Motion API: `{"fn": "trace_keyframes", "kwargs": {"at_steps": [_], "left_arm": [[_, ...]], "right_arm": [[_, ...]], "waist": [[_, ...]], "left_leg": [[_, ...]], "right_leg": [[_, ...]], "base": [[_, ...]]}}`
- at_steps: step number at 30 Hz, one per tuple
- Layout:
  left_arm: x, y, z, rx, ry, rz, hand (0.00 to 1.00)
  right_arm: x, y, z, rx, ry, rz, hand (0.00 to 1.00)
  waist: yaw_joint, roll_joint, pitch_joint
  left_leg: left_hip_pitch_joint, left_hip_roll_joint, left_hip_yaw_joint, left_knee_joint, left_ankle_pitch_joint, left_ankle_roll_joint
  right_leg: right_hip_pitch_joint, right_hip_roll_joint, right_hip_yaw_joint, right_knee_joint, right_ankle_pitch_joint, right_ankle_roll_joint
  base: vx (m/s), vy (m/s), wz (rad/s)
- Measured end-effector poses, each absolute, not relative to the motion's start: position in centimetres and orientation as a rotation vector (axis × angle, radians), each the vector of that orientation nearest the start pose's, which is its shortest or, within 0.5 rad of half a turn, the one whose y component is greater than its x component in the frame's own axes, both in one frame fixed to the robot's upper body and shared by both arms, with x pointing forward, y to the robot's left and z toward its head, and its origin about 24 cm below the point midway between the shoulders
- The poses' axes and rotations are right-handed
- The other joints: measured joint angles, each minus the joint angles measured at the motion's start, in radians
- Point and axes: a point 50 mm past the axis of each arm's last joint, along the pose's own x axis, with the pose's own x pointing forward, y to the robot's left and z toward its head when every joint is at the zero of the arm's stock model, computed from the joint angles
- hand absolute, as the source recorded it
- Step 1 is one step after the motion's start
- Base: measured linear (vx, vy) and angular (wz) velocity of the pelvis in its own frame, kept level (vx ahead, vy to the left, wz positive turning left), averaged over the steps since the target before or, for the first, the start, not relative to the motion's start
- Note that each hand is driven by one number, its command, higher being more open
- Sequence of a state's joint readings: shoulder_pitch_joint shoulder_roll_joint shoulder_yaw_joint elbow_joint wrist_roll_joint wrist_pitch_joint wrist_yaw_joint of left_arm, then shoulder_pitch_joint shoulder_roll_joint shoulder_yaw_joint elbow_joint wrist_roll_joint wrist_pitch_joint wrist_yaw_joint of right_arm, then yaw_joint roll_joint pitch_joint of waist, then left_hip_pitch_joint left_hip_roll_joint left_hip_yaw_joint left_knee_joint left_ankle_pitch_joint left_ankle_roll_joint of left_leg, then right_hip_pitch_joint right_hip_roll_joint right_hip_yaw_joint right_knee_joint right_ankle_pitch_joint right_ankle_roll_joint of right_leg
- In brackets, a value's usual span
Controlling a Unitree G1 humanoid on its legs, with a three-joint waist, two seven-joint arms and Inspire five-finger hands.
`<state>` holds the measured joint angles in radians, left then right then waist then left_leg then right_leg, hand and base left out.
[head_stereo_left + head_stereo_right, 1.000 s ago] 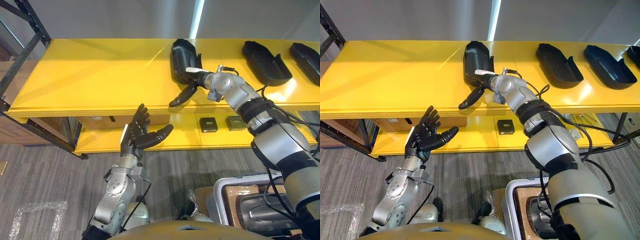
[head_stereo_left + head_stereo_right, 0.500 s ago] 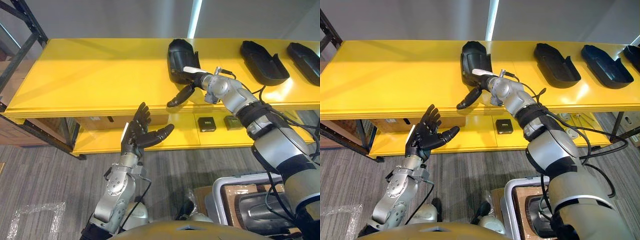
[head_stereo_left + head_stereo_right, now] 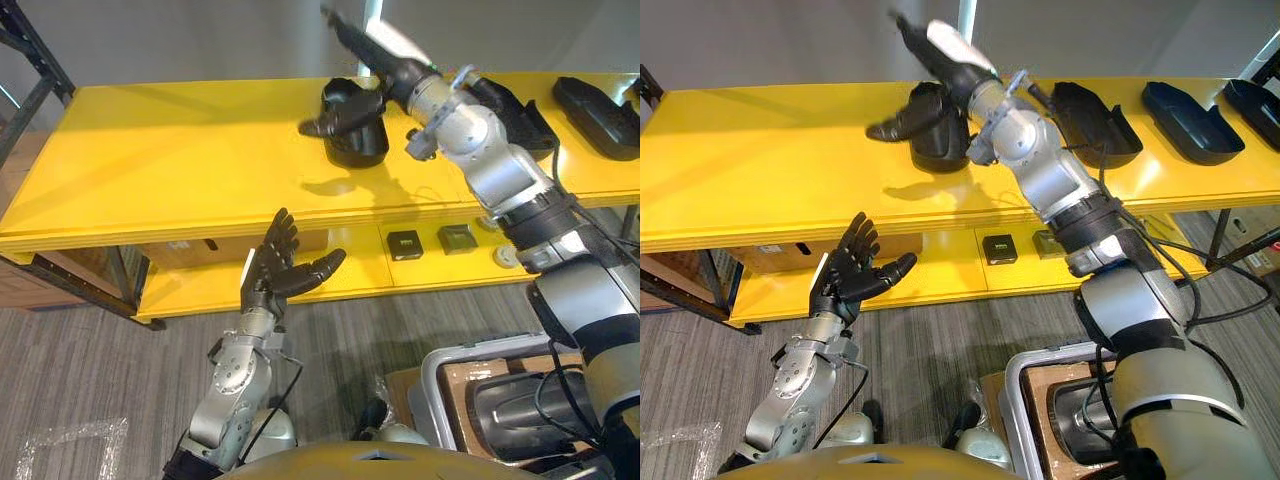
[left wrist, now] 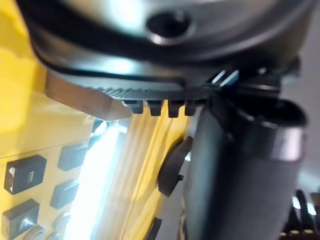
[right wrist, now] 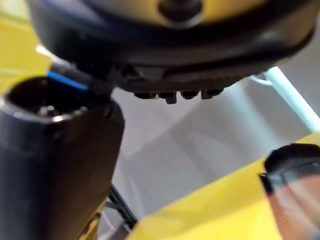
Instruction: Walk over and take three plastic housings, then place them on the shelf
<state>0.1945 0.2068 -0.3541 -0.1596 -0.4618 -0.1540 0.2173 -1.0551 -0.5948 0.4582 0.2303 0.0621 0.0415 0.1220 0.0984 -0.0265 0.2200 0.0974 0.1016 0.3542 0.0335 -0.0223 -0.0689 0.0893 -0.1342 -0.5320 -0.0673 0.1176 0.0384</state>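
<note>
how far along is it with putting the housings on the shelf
Done: at least three black plastic housings lie on the yellow shelf. In hand: nothing; the right hand hovers open above the leftmost housing, and the left hand is open too. Left: seemingly only withdrawing.

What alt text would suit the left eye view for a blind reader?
The robot's right hand, fingers open, hangs above a black plastic housing on a yellow shelf. Its left hand is open below the shelf's front edge; more housings lie farther right.
</note>
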Motion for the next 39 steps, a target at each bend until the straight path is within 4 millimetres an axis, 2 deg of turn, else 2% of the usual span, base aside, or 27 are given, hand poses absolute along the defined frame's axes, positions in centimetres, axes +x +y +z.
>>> {"fn": "trace_keyframes", "kwargs": {"at_steps": [3, 6, 7, 9, 10, 13, 15, 17, 18, 20, 23, 24, 25, 27, 32, 37, 38, 39], "left_arm": [[20.3, 12.3, 3.4, -0.33, 0.034, -0.068, 1.0], [20.3, 12.6, 3.6, -0.321, 0.015, -0.085, 1.0], [20.3, 12.7, 3.8, -0.318, 0.001, -0.096, 1.0], [20.2, 13.1, 4.8, -0.328, -0.066, -0.104, 1.0], [20.2, 13.4, 5.2, -0.329, -0.086, -0.101, 1.0], [19.7, 13.9, 7.2, -0.354, -0.2, -0.099, 1.0], [19.6, 14.1, 8.0, -0.361, -0.248, -0.104, 1.0], [19.6, 14.1, 8.5, -0.375, -0.278, -0.103, 1.0], [19.7, 14.0, 8.9, -0.388, -0.297, -0.099, 1.0], [19.8, 13.9, 9.2, -0.395, -0.31, -0.097, 1.0], [20.5, 13.5, 9.9, -0.409, -0.338, -0.09, 1.0], [20.6, 13.3, 10.1, -0.413, -0.341, -0.094, 1.0], [20.8, 12.7, 10.4, -0.426, -0.35, -0.108, 1.0], [21.0, 12.1, 10.7, -0.441, -0.355, -0.117, 1.0], [21.1, 11.7, 10.8, -0.449, -0.359, -0.123, 1.0], [21.1, 11.7, 10.8, -0.449, -0.355, -0.119, 1.0], [21.1, 11.8, 10.8, -0.45, -0.353, -0.113, 1.0], [21.1, 11.8, 10.8, -0.451, -0.352, -0.105, 1.0]], "right_arm": [[34.3, -10.8, 28.3, -0.684, -0.651, 0.399, 1.0], [32.9, -12.8, 26.1, -0.524, -0.623, 0.365, 1.0], [32.2, -14.0, 25.2, -0.469, -0.612, 0.332, 1.0], [29.6, -17.4, 21.9, -0.364, -0.593, 0.185, 1.0], [28.9, -18.2, 21.0, -0.349, -0.581, 0.146, 1.0], [25.2, -23.0, 16.6, -0.319, -0.449, -0.084, 1.0], [23.1, -25.5, 14.8, -0.288, -0.382, -0.238, 1.0], [20.8, -27.6, 13.8, -0.288, -0.338, -0.382, 1.0], [18.8, -29.0, 13.1, -0.32, -0.303, -0.485, 1.0], [17.1, -30.0, 12.5, -0.337, -0.271, -0.569, 1.0], [13.7, -30.7, 11.1, -0.335, -0.219, -0.695, 1.0], [13.2, -30.6, 10.9, -0.328, -0.209, -0.71, 1.0], [12.0, -30.3, 9.9, -0.304, -0.176, -0.731, 1.0], [11.2, -30.0, 9.0, -0.289, -0.136, -0.738, 1.0], [11.9, -28.7, 8.5, -0.246, -0.143, -0.686, 1.0], [14.1, -26.9, 9.0, -0.191, -0.202, -0.599, 1.0], [14.8, -26.5, 9.3, -0.173, -0.229, -0.579, 1.0], [15.5, -26.1, 9.7, -0.159, -0.256, -0.561, 1.0]], "waist": [[-0.012, -0.005, -0.006], [-0.02, -0.017, -0.013], [-0.021, -0.019, -0.015], [-0.028, -0.019, -0.015], [-0.038, -0.019, -0.015], [-0.106, -0.001, -0.029], [-0.138, 0.017, -0.042], [-0.172, 0.033, -0.06], [-0.207, 0.041, -0.067], [-0.241, 0.045, -0.075], [-0.295, 0.046, -0.08], [-0.303, 0.046, -0.08], [-0.326, 0.046, -0.08], [-0.336, 0.049, -0.081], [-0.344, 0.055, -0.085], [-0.316, 0.075, -0.091], [-0.309, 0.076, -0.088], [-0.292, 0.075, -0.083]], "left_leg": [[0.001, -0.004, 0.007, -0.004, 0.0, 0.0], [0.011, -0.005, 0.03, -0.009, -0.002, 0.0], [0.015, -0.005, 0.039, -0.011, -0.004, -0.002], [0.016, -0.004, 0.081, -0.007, -0.015, -0.004], [0.015, -0.003, 0.095, -0.005, -0.019, -0.005], [0.021, 0.001, 0.174, 0.022, -0.054, -0.005], [0.043, 0.014, 0.23, 0.048, -0.087, -0.013], [0.06, 0.028, 0.284, 0.069, -0.116, -0.025], [0.078, 0.034, 0.326, 0.074, -0.129, -0.03], [0.092, 0.043, 0.364, 0.082, -0.145, -0.038], [0.111, 0.05, 0.44, 0.093, -0.161, -0.046], [0.114, 0.05, 0.452, 0.092, -0.163, -0.046], [0.122, 0.049, 0.486, 0.092, -0.169, -0.048], [0.12, 0.049, 0.505, 0.099, -0.178, -0.048], [0.117, 0.049, 0.517, 0.105, -0.179, -0.048], [0.05, 0.062, 0.497, 0.166, -0.193, -0.032], [0.029, 0.07, 0.475, 0.204, -0.206, -0.02], [0.004, 0.08, 0.403, 0.259, -0.222, 0.009]], "right_leg": [[0.0, -0.002, 0.004, -0.007, 0.004, 0.004], [-0.001, -0.002, 0.021, -0.008, 0.005, 0.006], [-0.003, -0.001, 0.028, -0.008, 0.005, 0.006], [-0.023, 0.0, 0.068, -0.006, 0.007, 0.009], [-0.03, 0.0, 0.079, -0.005, 0.009, 0.011], [-0.059, 0.004, 0.161, -0.004, 0.018, 0.021], [-0.063, 0.017, 0.218, -0.004, 0.02, 0.023], [-0.071, 0.033, 0.274, -0.004, 0.02, 0.023], [-0.075, 0.045, 0.317, -0.004, 0.02, 0.023], [-0.083, 0.059, 0.355, -0.003, 0.021, 0.023], [-0.11, 0.081, 0.432, 0.003, 0.029, 0.022], [-0.114, 0.083, 0.443, 0.003, 0.03, 0.023], [-0.125, 0.091, 0.478, 0.004, 0.035, 0.026], [-0.139, 0.095, 0.499, 0.004, 0.038, 0.027], [-0.146, 0.103, 0.514, -0.005, 0.05, 0.023], [-0.197, 0.103, 0.531, -0.01, 0.063, 0.023], [-0.207, 0.106, 0.536, -0.01, 0.066, 0.021], [-0.211, 0.113, 0.554, -0.01, 0.072, 0.014]], "base": [[0.03, 0.046, -0.05], [0.04, 0.059, -0.14], [0.03, 0.054, -0.19], [0.04, 0.071, -0.41], [0.04, 0.071, -0.61], [0.04, 0.06, -0.68], [0.06, 0.081, -0.95], [0.05, 0.047, -1.02], [0.04, 0.024, -0.77], [0.01, 0.017, -0.75], [-0.04, 0.003, -0.77], [-0.12, 0.004, -0.74], [-0.14, -0.001, -0.67], [-0.14, -0.007, -0.48], [-0.11, -0.025, -0.09], [-0.11, -0.015, -0.05], [-0.11, -0.015, -0.2], [-0.08, -0.02, -0.34]]}}
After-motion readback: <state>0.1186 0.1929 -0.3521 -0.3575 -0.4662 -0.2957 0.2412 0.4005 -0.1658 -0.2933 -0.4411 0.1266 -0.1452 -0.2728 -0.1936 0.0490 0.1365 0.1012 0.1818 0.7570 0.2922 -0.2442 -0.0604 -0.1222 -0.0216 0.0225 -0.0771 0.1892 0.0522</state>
